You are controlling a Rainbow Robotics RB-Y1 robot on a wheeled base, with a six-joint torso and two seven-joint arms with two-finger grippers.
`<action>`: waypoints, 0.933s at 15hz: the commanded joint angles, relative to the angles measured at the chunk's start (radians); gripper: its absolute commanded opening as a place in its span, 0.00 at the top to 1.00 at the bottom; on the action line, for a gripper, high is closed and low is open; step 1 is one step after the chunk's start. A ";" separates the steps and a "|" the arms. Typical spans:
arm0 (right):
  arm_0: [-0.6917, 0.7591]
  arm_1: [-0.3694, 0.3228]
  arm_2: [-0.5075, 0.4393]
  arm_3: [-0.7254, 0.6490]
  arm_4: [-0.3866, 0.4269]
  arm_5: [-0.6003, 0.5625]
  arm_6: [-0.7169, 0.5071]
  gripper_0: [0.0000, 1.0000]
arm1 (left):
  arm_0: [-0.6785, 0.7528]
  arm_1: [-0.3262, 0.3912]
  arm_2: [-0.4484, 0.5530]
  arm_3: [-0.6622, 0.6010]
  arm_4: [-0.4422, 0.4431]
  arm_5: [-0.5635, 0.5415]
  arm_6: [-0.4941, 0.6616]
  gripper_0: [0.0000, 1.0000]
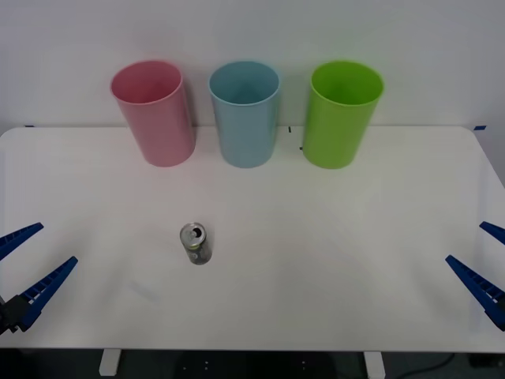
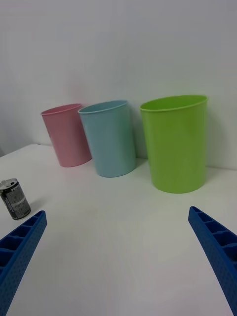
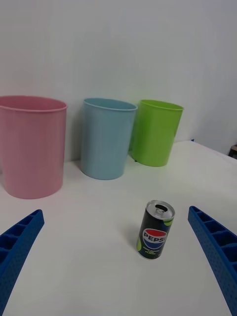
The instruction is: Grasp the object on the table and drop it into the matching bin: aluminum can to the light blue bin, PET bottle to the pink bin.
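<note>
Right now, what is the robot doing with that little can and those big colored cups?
Nothing is being held yet. A small Pepsi can stands upright on the white table, nearer the robot's left side. At the far edge three bins stand in a row: pink bin, light blue bin and lime green bin. The left gripper and right gripper are both open, waiting at the table's near corners. The can belongs in the light blue bin, and the left gripper looks closer to it.

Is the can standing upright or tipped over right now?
Upright. The aluminum can stands on its base on the table, pull-tab top facing up; in the left wrist view its printed side is vertical.
</note>
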 commanded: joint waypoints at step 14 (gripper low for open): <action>0.000 0.000 0.000 0.000 0.000 0.000 0.000 0.00 | 0.108 0.027 -0.014 0.067 0.030 0.015 -0.061 0.00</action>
